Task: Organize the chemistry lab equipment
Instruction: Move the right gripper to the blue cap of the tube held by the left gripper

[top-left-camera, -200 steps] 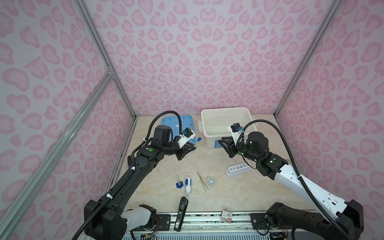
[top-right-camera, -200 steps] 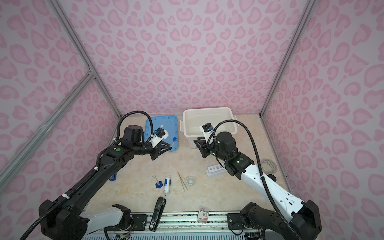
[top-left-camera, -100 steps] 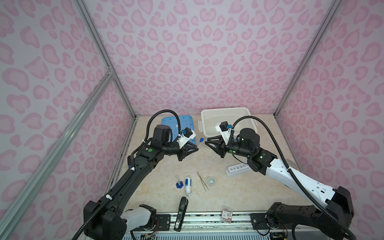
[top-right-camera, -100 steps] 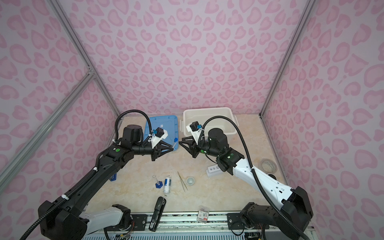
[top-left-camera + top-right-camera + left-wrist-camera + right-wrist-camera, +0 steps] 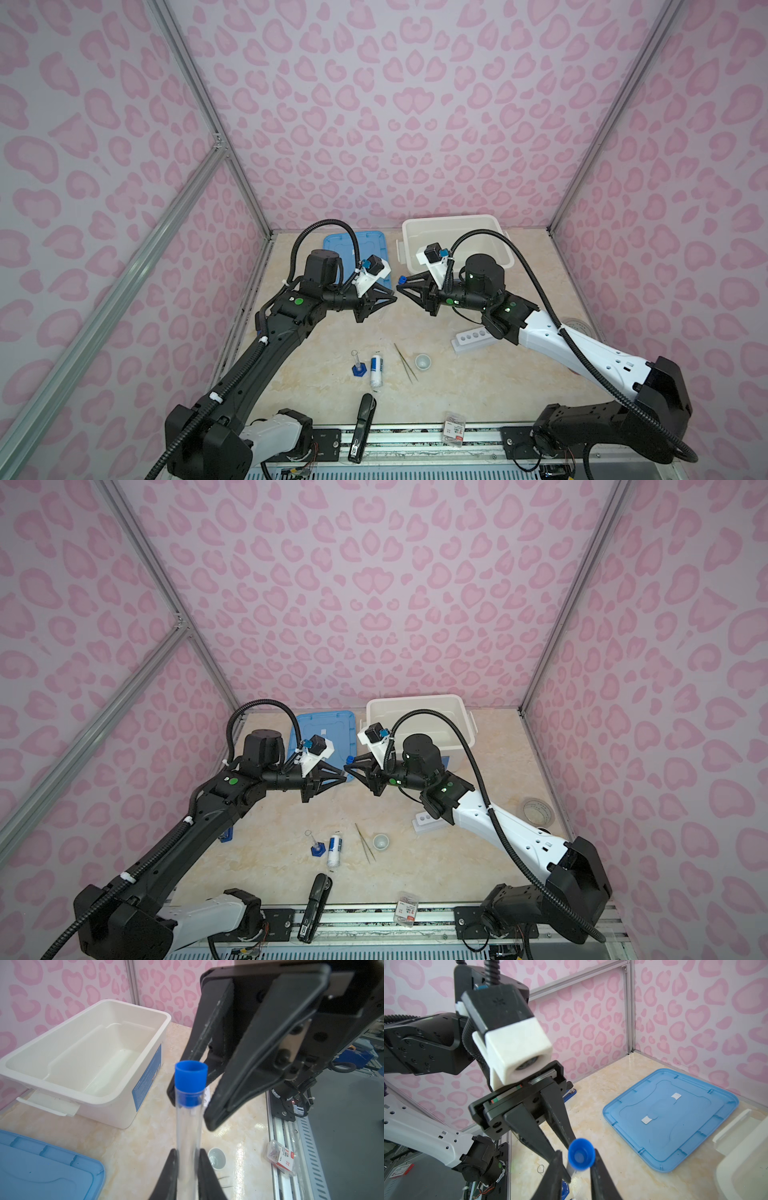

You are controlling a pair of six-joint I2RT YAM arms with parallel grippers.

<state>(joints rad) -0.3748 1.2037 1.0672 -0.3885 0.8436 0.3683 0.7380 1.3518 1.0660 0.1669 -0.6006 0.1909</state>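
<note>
Tube (image 5: pixel 188 1122), clear and barely visible in both top views, sits clamped in the left gripper (image 5: pixel 188 1152), twelve o'clock of the tweezers (image 5: pixel 405 361); right gripper (image 5: pixel 577 1154) fingers flank its blue cap (image 5: pixel 580 1157), contact unclear.

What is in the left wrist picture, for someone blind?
The left gripper holds a clear thin tube with a blue cap, and black fingers of the right gripper flank the cap. Behind sit a white plastic tub and a flat blue lid.
</note>
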